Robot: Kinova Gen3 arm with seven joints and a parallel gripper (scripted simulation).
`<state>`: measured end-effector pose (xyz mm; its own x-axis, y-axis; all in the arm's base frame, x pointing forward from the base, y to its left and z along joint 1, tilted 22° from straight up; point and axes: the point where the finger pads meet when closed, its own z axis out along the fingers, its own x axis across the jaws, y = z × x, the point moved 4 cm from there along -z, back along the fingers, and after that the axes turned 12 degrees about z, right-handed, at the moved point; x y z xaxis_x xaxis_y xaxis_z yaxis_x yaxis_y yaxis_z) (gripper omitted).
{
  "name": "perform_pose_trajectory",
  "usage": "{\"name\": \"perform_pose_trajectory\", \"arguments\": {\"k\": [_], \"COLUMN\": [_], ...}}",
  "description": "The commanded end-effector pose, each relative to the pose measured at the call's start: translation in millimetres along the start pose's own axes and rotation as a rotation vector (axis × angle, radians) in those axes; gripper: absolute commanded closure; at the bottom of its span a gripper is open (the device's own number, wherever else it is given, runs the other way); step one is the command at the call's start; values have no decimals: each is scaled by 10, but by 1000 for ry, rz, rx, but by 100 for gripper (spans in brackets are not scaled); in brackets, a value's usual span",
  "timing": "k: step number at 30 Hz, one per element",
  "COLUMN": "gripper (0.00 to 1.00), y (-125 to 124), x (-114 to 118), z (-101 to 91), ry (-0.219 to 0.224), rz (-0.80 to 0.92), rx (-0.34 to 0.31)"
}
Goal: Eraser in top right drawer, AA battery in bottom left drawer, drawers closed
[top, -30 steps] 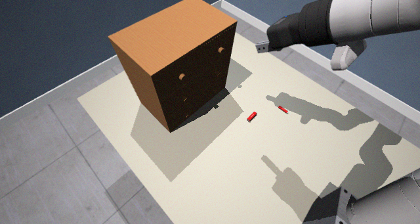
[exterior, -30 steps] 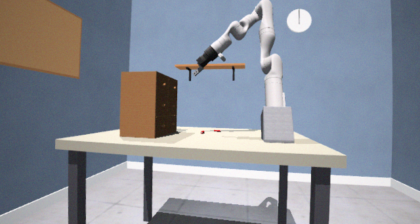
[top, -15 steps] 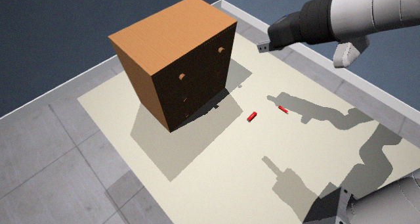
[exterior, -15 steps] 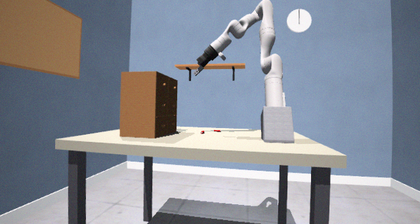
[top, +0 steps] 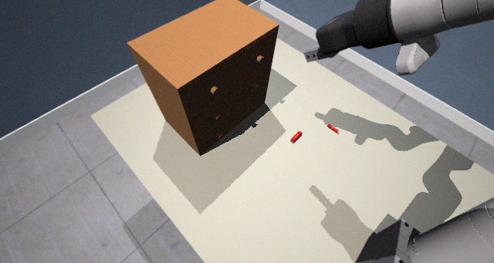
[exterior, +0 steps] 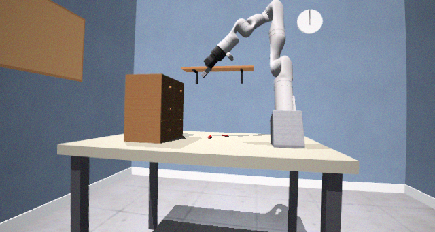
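The small chest [top: 208, 70] is orange-brown with a dark front and stands at the far left of the cream table top; it also shows in the exterior view [exterior: 153, 107]. All its drawers look pushed in. The top row's knobs show, the left one [top: 214, 89] and the right one [top: 260, 59]. Two small red things lie on the table in front of the chest, a stubby one [top: 296, 136] and a thinner one [top: 333, 128]. I cannot tell which is the eraser and which the battery. My gripper [top: 312, 55] [exterior: 204, 74] is shut and empty. It hangs high in the air beside the chest's top right corner.
The robot's grey base block [exterior: 287, 128] stands on the table's right side. A wall shelf [exterior: 217, 69] hangs behind the arm, well away. The table edge runs close behind the chest.
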<state>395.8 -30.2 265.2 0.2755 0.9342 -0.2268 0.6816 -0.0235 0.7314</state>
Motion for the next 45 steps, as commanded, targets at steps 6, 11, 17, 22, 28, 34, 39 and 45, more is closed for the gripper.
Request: {"name": "perform_pose_trajectory", "arguments": {"k": [6,11,17,22,28,34,39,45], "gripper": [100,100,100,100,100,100,100,100], "y": [63,72,91,109,128,160,214,250], "x": [21,22,29,35,39,48,48,55], "z": [-66,-86,-133,-177,-217,-289,-359,-424], "ry": [-3,-6,-12,-18,-24,-34,-47,-61], "rz": [-6,-6,-6,-6,-6,-7,-14,0], "rx": [27,42,75,107,136,190,239,288]}}
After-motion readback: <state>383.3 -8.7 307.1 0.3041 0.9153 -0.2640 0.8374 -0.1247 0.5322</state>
